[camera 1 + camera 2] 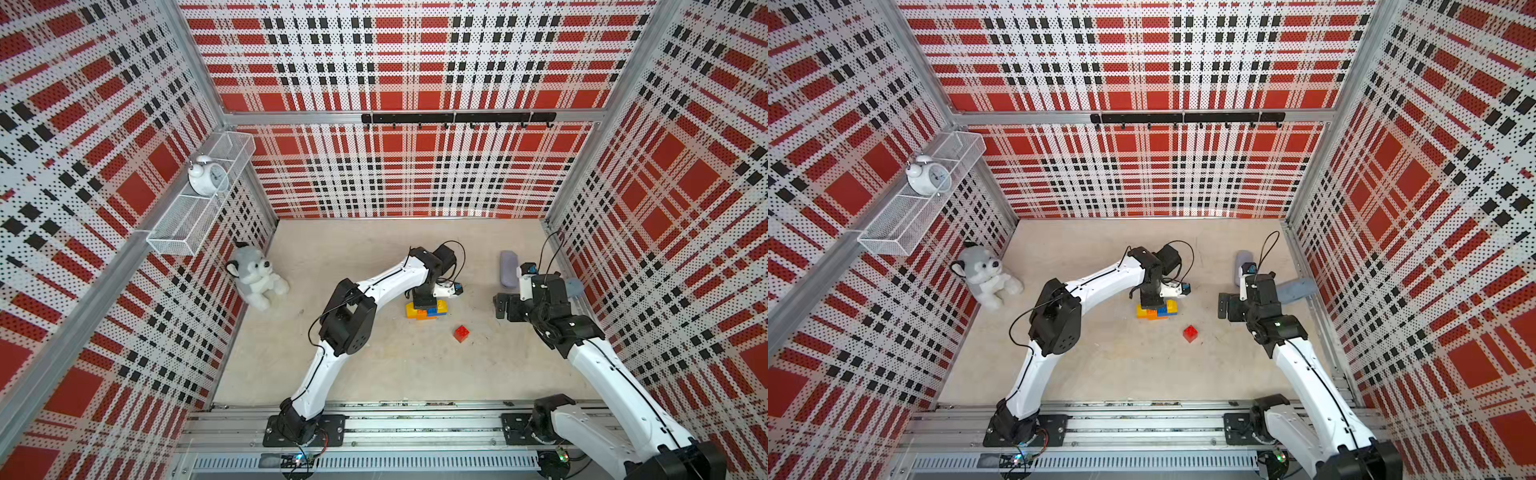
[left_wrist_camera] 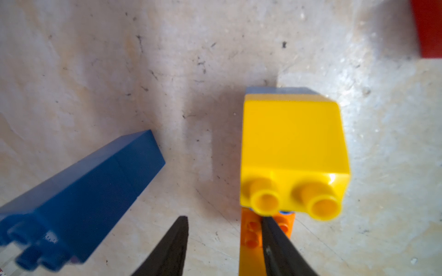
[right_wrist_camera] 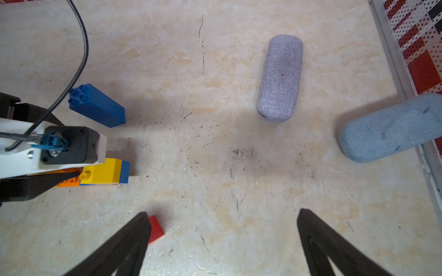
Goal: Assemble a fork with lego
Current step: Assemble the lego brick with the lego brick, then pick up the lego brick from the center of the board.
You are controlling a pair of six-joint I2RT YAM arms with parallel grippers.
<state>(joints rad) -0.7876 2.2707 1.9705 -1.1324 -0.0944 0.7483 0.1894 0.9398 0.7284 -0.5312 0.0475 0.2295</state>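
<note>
Lego: there was 1 loose red brick (image 1: 461, 333), 1 long blue bar (image 3: 98, 106) & 1 joined cluster (image 1: 430, 312). In the cluster 2 yellow bricks (image 1: 411, 309) showed, plus orange & blue pcs; no. of those couldn't be told. Glasses cases were 2: a lilac-grey case (image 3: 279, 77) & a blue-grey case (image 3: 387, 129). Plush husky (image 1: 255, 276): 1. Alarm clock (image 1: 206, 176): 1. Wire basket (image 1: 187, 226): 1. Hook rail (image 1: 457, 118): 1. Robot arms were 2: left arm (image 1: 390, 276), right arm (image 1: 602, 365).
</note>
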